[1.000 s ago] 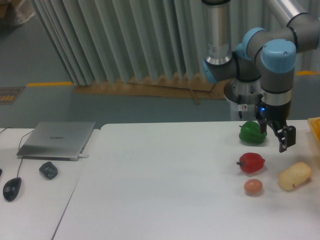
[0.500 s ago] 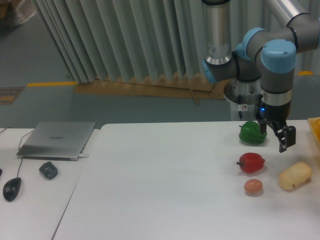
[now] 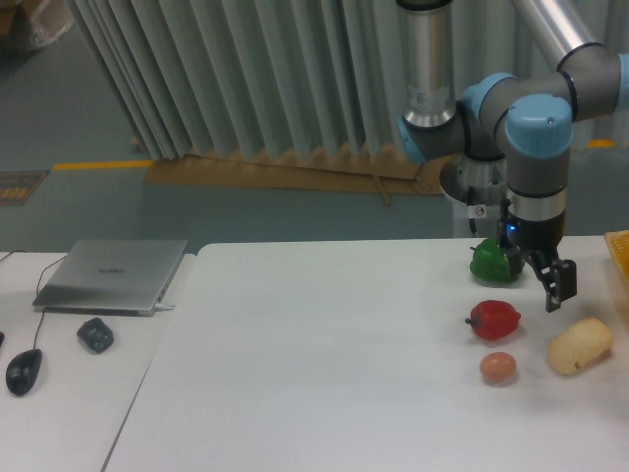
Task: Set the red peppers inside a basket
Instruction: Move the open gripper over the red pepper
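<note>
The red pepper (image 3: 494, 320), small and glossy with a dark stem, lies on the white table at the right. My gripper (image 3: 537, 272) hangs just above and to the right of it, open and holding nothing. One dark finger (image 3: 556, 282) points down, and the other sits close to the green pepper (image 3: 490, 262). Only a yellow-orange edge of the basket (image 3: 621, 252) shows at the right border of the frame.
An orange-pink egg (image 3: 498, 367) and a pale yellow bread-like lump (image 3: 579, 345) lie in front of the red pepper. A closed laptop (image 3: 113, 274), a dark object (image 3: 95, 334) and a mouse (image 3: 24, 372) sit on the left table. Curtains hang behind.
The arm's wrist and gripper have shifted slightly left and a little lower, closer to the red pepper. The objects on the table have not moved.
</note>
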You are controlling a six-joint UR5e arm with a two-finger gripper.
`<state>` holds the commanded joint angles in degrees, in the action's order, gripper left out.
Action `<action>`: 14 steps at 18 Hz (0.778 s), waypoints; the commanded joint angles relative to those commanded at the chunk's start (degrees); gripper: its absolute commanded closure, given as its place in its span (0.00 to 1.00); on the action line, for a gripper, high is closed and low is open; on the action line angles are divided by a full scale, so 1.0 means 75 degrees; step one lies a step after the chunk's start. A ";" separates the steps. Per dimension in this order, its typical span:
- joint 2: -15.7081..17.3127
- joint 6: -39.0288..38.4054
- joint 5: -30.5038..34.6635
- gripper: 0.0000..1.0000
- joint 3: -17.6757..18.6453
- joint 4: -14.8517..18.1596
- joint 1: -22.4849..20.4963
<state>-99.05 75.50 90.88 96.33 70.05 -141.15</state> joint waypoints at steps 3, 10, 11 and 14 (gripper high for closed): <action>-0.0105 -0.0070 0.0105 0.00 0.0035 0.0000 -0.0023; -0.0480 -0.0468 0.0352 0.00 -0.0116 -0.0058 -0.0070; -0.0481 -0.0527 0.0352 0.00 -0.0129 -0.0058 -0.0070; -0.0632 -0.0714 0.0364 0.00 -0.0023 -0.0116 -0.0035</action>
<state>-103.79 70.15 93.60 96.15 69.17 -141.42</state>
